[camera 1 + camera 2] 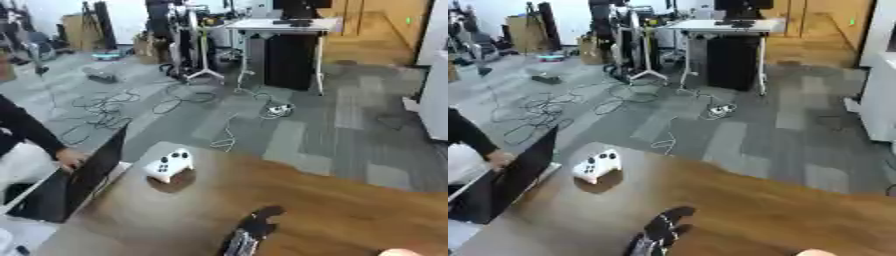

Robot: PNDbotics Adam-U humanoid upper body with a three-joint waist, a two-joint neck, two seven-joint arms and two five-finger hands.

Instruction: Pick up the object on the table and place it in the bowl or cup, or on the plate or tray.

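Note:
A white game controller (170,164) with dark buttons lies near the far left edge of the wooden table (350,210). My left hand (258,227) comes up from the bottom edge near the middle, black with a silver wrist. Its fingers are relaxed, point up toward the far side, and hold nothing. It hovers well short of the controller, to the right of it and nearer to me. A small pale pink rounded rim (401,252) peeks in at the bottom right edge; I cannot make out what it is. My right hand shows in neither view.
An open black laptop (74,182) stands at the table's left edge with a person's hand (70,159) on it. Beyond the table lie grey carpet, cables and a white desk (280,25).

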